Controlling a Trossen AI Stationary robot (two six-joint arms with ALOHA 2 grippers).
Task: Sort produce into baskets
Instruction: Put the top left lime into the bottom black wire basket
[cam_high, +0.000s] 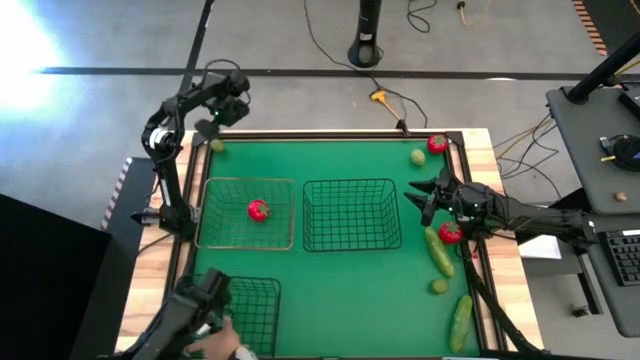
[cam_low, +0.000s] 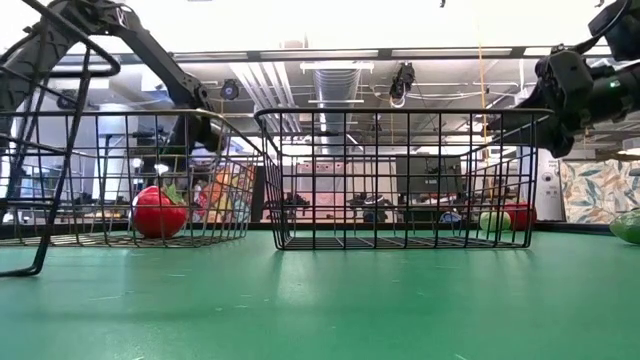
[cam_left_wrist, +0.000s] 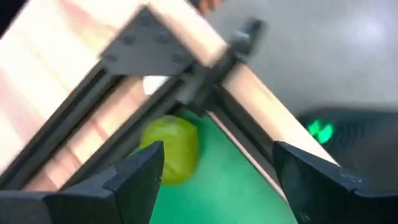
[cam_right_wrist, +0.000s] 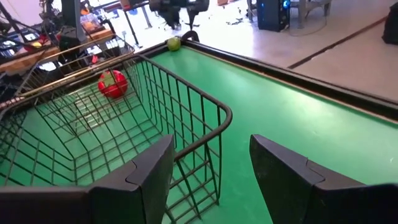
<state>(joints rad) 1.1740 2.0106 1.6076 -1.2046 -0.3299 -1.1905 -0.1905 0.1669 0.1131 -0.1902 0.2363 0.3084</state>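
A: How much had been sorted at that point?

B: Very little. Taking the middle basket as the landmark, it held nothing. The paler basket just to its left held one tomato. The third basket, nearer the front edge and left of the middle one, looked empty as far as I could tell.

A: And what was loose?

B: To the right of the middle basket lay a tomato, two cucumbers and a small yellow-green fruit. Beyond its far right corner sat another tomato and a green fruit. One more yellow-green fruit was in the table's far left corner.

A: The arms?

B: The left gripper hovered over that corner fruit, jaws wide and straddling it, nothing clamped. The right gripper stood at the middle basket's right rim, jaws partly apart and empty.

A: So mostly undone?

B: I'd judge so: seven pieces remained.
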